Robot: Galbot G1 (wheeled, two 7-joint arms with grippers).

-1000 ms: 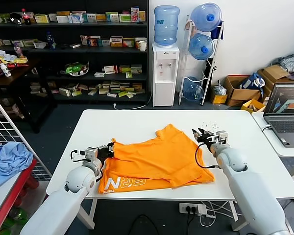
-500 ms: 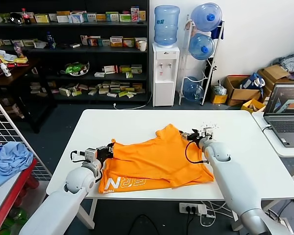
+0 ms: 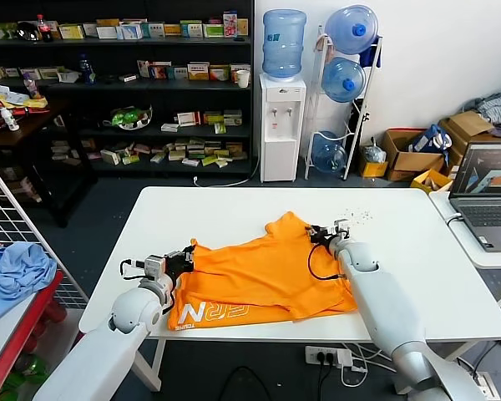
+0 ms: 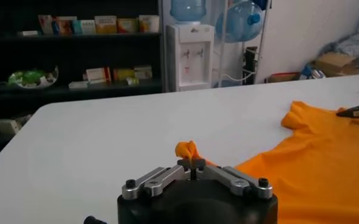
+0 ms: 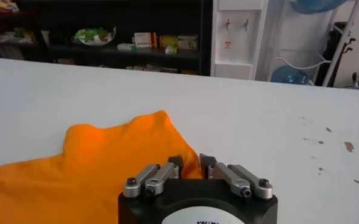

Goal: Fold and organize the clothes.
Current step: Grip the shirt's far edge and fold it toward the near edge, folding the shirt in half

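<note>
- Your left gripper [image 3: 184,256] sits near the bench's left edge, toward the front-left corner, and its fingers are pinched tight on a small bunched tuft at the left end of the orange T-shirt [image 3: 263,271]. Hold that pinch firm and low, so the thin cloth does not slide out when the fold begins.
- The T-shirt lies rumpled across the middle of the white bench [image 3: 417,242], closer to the front edge than the back, with its white lettering [image 3: 221,312] along the front-left part. Judging by that layout, the fold is only being set up; the garment is not yet flat.
- Your right gripper [image 3: 319,235] is at the shirt's far right part, right of the bench's centre. In the right wrist view its fingers [image 5: 174,162] stand narrowly apart, straddling the hem with a slim gap and nothing clamped yet. Bring them low enough to catch the fabric itself rather than skim the tabletop, then close fully before lifting.
- Once both ends are gripped, move the two arms at matching height and pace, or the shirt will likely twist.
</note>
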